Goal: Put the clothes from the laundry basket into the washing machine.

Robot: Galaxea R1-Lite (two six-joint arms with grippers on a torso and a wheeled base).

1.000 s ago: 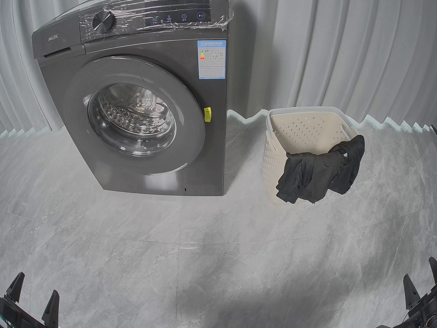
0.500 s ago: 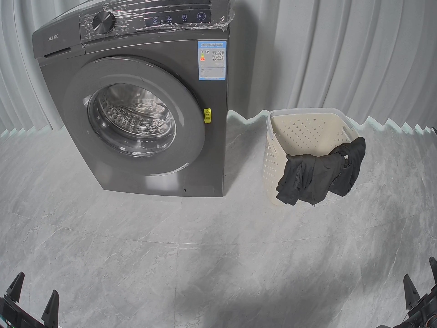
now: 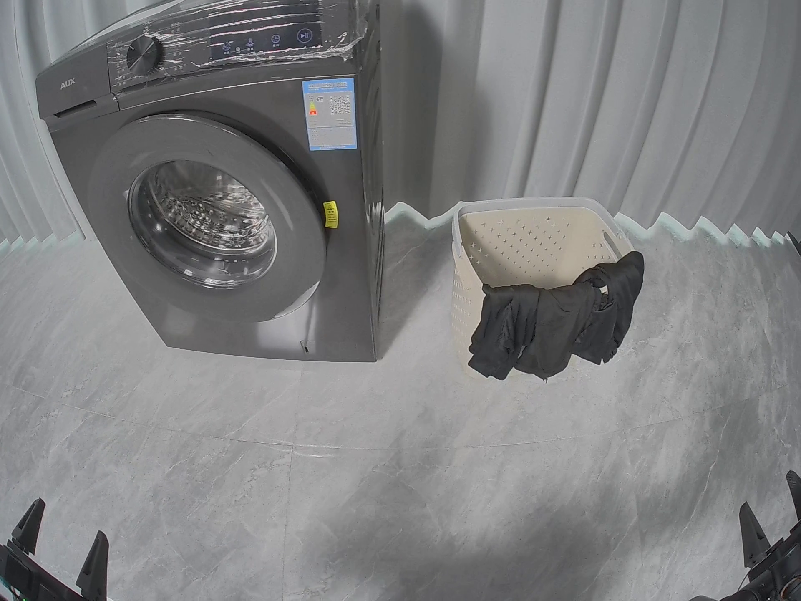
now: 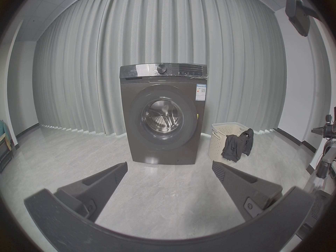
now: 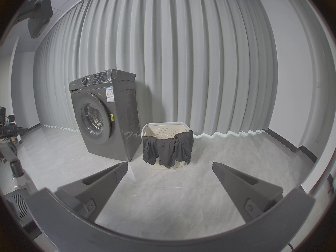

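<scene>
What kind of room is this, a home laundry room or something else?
Likely a staged test room, not a home: a washing machine with plastic wrap on its panel stands on a tiled floor, a laundry basket with dark clothes over its rim beside it, and curtains hang behind.

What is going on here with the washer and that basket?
Nothing is being handled yet: a dark grey front-loading washing machine stands on the floor with a cream perforated plastic laundry basket beside it. A black garment hangs over the basket's front rim. The robot's left hand and right hand are open, empty and well short of both. The machine's round door looks shut.
</scene>
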